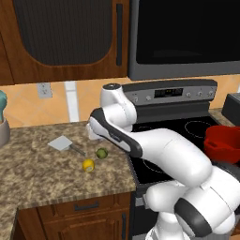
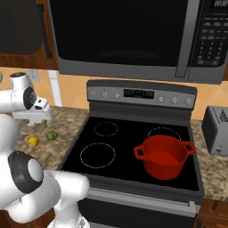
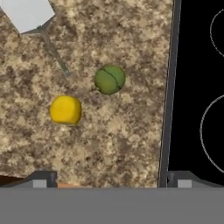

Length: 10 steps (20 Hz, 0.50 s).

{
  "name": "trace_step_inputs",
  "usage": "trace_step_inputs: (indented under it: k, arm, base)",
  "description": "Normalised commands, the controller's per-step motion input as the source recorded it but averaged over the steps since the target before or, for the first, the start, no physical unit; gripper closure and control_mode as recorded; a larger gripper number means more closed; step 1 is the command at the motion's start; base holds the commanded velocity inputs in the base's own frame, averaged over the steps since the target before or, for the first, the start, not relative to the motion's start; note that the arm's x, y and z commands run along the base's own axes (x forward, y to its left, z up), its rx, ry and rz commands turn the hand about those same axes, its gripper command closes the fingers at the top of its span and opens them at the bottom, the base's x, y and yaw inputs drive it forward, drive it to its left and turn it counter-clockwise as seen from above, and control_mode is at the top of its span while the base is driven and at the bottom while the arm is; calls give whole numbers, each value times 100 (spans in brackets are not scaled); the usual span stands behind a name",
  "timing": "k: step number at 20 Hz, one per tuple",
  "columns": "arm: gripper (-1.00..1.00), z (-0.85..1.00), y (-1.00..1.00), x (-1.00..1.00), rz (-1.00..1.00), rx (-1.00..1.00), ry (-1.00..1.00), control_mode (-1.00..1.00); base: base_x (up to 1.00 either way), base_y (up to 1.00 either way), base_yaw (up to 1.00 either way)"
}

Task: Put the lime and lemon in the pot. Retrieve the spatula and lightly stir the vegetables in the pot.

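nothing is in the pot (image 2: 165,156) yet: it sits empty on the stove, well right of the lime (image 3: 110,79). lemon (image 3: 65,110) lies just beside the lime on the desk (image 3: 113,144), spatula (image 3: 28,15) near. claw (image 3: 107,179) hovers above the lime, fingers apart, holding nothing.

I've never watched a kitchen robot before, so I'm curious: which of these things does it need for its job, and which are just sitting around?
Needed for the job:
- lime, on the counter
- lemon, beside it
- spatula, lying on the counter
- red pot, on the stove
- gripper, open, above the fruit

Just sitting around:
- toaster
- microwave
- wall socket
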Motion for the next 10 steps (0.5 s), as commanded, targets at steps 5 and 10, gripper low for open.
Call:
trace_step_inputs:
  k: [5,10]
  arm:
    - [-100,-55,51,0,0,0,15,-100]
    - [-100,-60,41,1,0,0,13,-100]
  base:
    - [0,0,0]
    - [0,0,0]
